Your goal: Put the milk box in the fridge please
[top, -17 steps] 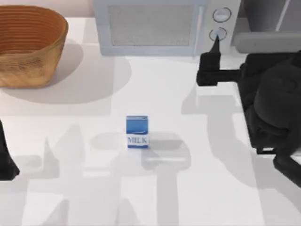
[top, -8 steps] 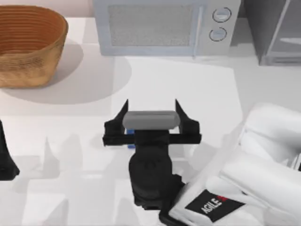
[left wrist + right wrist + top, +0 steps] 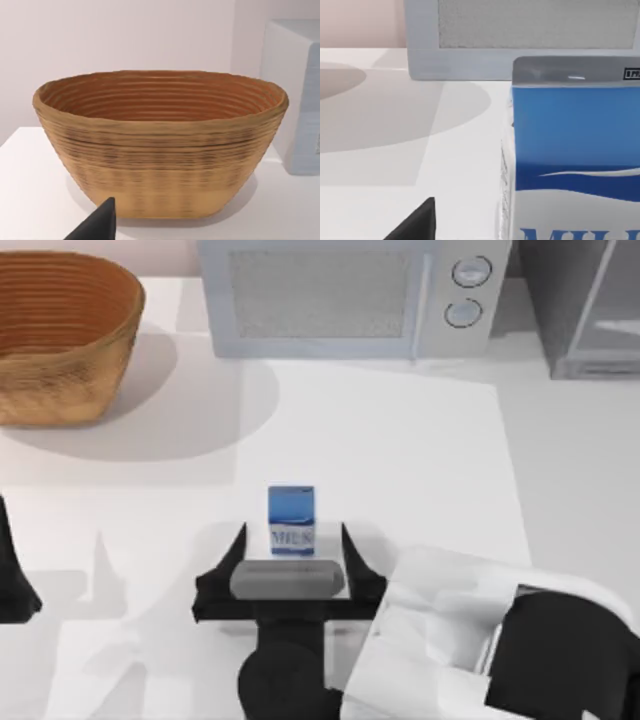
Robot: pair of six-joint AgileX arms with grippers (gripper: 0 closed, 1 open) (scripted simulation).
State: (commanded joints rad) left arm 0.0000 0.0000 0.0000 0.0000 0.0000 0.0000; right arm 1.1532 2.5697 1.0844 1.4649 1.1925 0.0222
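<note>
The milk box [image 3: 291, 520] stands upright at the table's middle, blue on top and white below with blue lettering; up close it shows as a tall carton [image 3: 575, 150]. My right gripper [image 3: 292, 540] is open, its two black fingers spread either side of the carton's near end without touching it. One fingertip [image 3: 417, 222] pokes into the right wrist view. The fridge [image 3: 590, 305] is the dark-grey appliance at the back right corner. My left gripper [image 3: 12, 585] is parked at the table's left edge.
A woven basket [image 3: 62, 335] stands at the back left, also close in the left wrist view [image 3: 160, 145]. A light-grey microwave [image 3: 350, 295] with two round knobs sits at the back centre, left of the fridge.
My right arm swung from the back right by the microwave down to the milk box, then drew back toward the front edge, uncovering the carton between its open fingers.
</note>
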